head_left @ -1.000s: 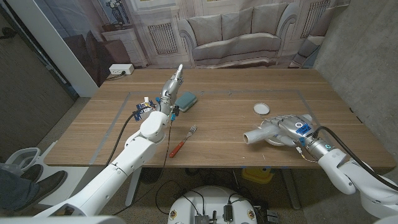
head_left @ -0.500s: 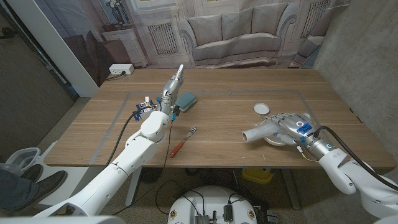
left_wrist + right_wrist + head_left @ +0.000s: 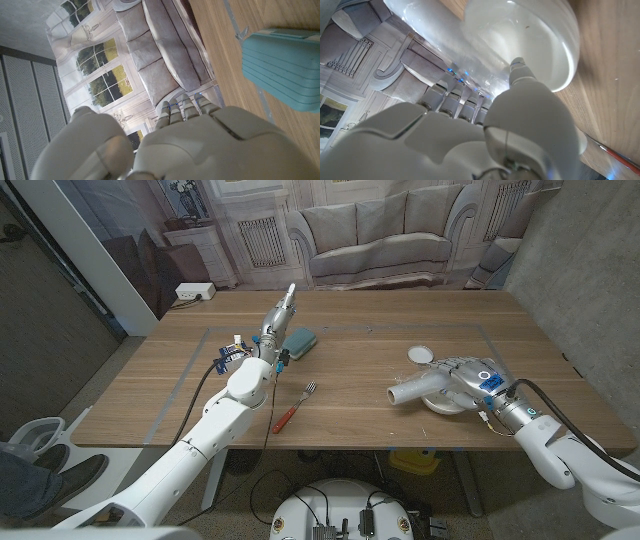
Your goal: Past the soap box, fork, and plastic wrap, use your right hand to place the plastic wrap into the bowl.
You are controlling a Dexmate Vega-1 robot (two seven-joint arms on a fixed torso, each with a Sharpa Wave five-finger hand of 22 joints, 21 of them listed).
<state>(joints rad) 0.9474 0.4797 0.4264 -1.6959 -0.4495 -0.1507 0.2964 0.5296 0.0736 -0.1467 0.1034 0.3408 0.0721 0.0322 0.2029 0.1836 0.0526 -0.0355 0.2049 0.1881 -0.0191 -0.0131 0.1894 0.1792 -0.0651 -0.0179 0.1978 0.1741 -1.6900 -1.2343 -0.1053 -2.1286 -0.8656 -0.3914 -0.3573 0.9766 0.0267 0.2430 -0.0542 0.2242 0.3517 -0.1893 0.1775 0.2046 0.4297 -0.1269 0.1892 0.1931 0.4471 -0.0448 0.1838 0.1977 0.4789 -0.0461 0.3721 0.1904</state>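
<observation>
Gripping the plastic wrap [image 3: 415,387], the right hand [image 3: 462,376] hovers over the bowl [image 3: 445,404], fingers wrapped around it

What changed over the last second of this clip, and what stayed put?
The right hand, gripping the plastic wrap, lifted slightly and shifted toward the table's far side, carrying the roll over the bowl. The roll is not released. The left hand, soap box, fork and small white disc stayed where they were.

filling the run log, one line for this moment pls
right hand: holds plastic wrap over bowl | left hand: idle beside soap box | fork: untouched | wrap not yet in bowl
</observation>
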